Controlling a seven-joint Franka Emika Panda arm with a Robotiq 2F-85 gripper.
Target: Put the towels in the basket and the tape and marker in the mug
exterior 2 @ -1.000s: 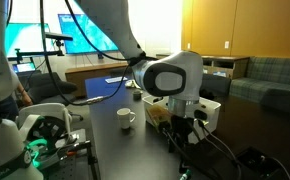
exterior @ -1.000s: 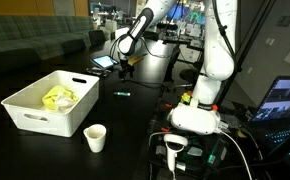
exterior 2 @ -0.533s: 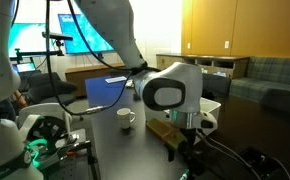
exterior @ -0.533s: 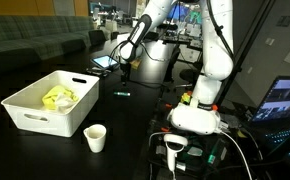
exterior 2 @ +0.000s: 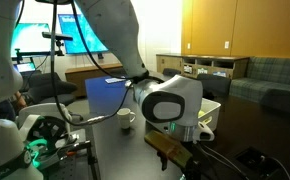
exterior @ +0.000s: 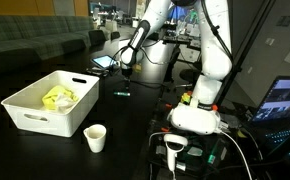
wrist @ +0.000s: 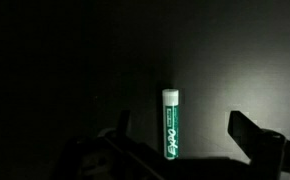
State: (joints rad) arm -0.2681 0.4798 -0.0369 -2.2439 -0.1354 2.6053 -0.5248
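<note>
**Marker pick was the live step; gripper wide open and empty above it**

Basket point(exterior: 33, 118) sat on the dark table point(exterior: 135, 125) with the yellow towel point(exterior: 57, 97) already inside. The white towel was in there too; part of it may have been under the yellow one, can't tell. Mug point(exterior: 95, 137) stood upright just beside the basket's corner.

Gripper point(exterior: 124, 70) hung over the marker point(exterior: 122, 93), which lay flat on the tabletop, well apart from the mug. Wrist view had it lengthwise between the fingers point(wrist: 247, 133), touching neither. No tape in any view.

Judgement: the towel part looked done, and the marker grasp was next. That called for a straight descent and a close across the barrel mid-length. Then a carry to the mug, tilting the marker upright before release, since the mouth was narrow.
</note>
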